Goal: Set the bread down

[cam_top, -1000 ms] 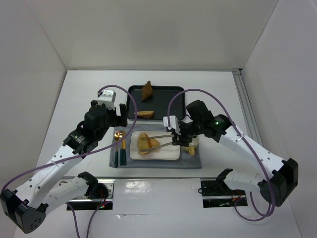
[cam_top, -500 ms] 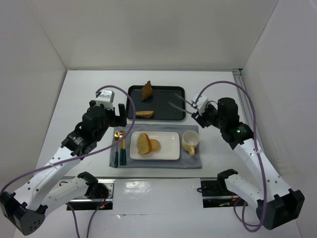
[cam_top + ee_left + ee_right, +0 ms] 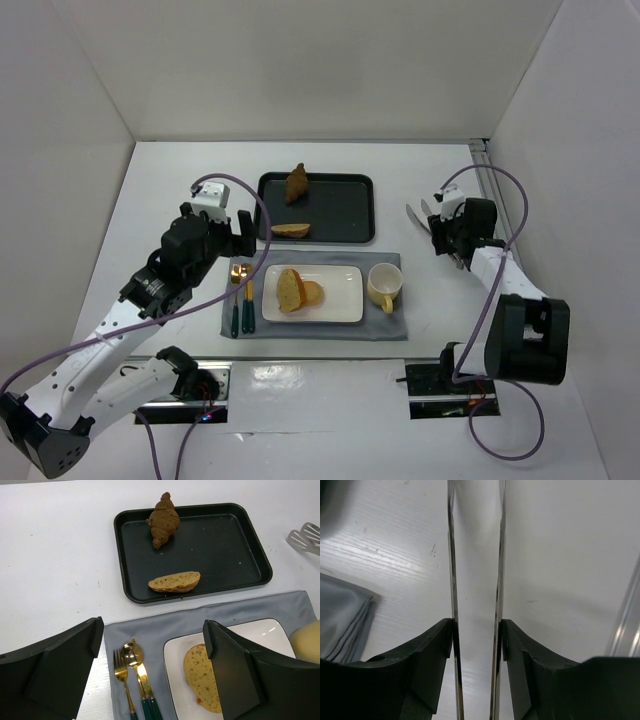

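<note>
Two bread slices (image 3: 291,288) (image 3: 202,680) lie on the white plate (image 3: 340,300) (image 3: 172,670). Another bread slice (image 3: 292,230) (image 3: 174,581) and a brown croissant (image 3: 298,183) (image 3: 163,519) rest in the black tray (image 3: 345,210) (image 3: 225,545). My right gripper (image 3: 447,224) (image 3: 476,625) is shut on metal tongs (image 3: 416,212) (image 3: 451,555) over bare table right of the tray; the tongs hold nothing. The tongs' tips (image 3: 302,537) also show in the left wrist view. My left gripper (image 3: 235,240) (image 3: 152,630) hovers open above the placemat's left part, empty.
A grey placemat (image 3: 385,325) carries the plate, a yellow mug (image 3: 384,286) (image 3: 307,640) and gold cutlery with green handles (image 3: 240,300) (image 3: 131,670). A metal rail (image 3: 492,200) runs along the table's right edge. White walls enclose three sides.
My right arm has swung from over the plate to the right of the tray, carrying the tongs away empty. The bread stays on the plate. The left arm has barely moved.
</note>
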